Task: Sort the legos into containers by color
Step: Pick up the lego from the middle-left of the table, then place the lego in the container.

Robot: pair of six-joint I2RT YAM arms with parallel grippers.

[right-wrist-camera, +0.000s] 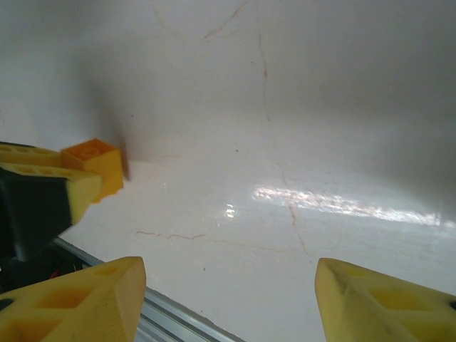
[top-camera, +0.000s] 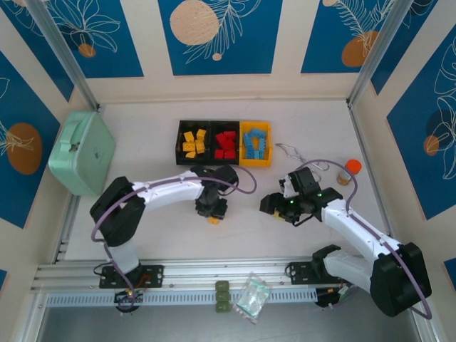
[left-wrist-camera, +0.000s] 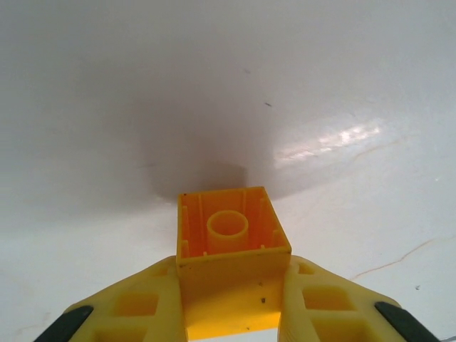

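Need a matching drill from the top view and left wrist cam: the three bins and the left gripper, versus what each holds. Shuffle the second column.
Column A
1. left bin
2. middle bin
3. right bin
4. left gripper

Column B
a. blue legos
b. a single yellow lego, clamped between the fingers
c. red legos
d. several yellow legos

Pairs: 1-d, 2-c, 3-a, 4-b
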